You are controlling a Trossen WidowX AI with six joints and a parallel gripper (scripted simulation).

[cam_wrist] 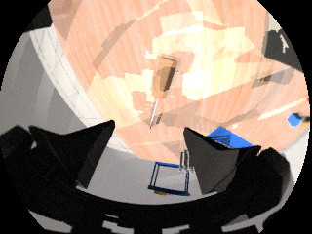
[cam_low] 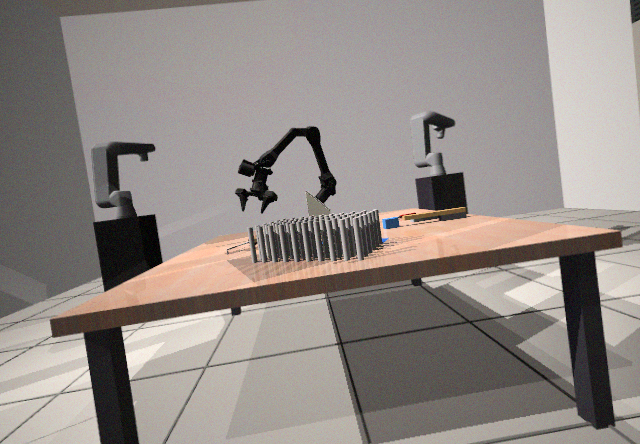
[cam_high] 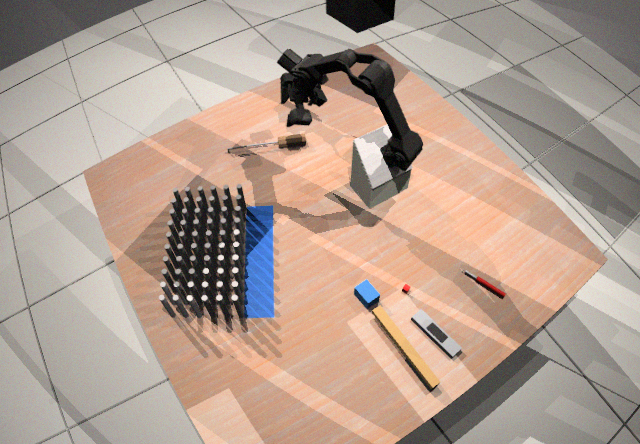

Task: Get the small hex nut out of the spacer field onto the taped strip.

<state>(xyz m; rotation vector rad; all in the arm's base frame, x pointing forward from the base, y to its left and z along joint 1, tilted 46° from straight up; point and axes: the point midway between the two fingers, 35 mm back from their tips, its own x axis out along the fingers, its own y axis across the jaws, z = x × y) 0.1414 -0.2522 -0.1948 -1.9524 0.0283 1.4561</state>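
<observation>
The metal spacers (cam_high: 205,270) (cam_low: 317,240) stand upright in a dense field. The blue taped strip (cam_high: 261,274) (cam_wrist: 221,137) lies along the field's arm side. I cannot make out the nut in any view. A thin-shafted tool with a brown handle (cam_high: 293,141) (cam_wrist: 164,83) lies on the table beyond the field's far end; its shaft points away from the arm base, and its tip looks bent in the exterior view. My gripper (cam_low: 253,210) (cam_wrist: 150,127) is open and empty, pointing down high above the table near this tool, touching nothing.
A blue block (cam_high: 366,293) (cam_low: 390,222) (cam_wrist: 294,119), a long yellow bar (cam_high: 405,348) (cam_low: 436,213), a small red cube (cam_high: 406,288), a grey device (cam_high: 423,320) and a red-handled tool (cam_high: 491,286) lie on the other side of the table. The pale wedge (cam_high: 377,186) stands beside the arm's base.
</observation>
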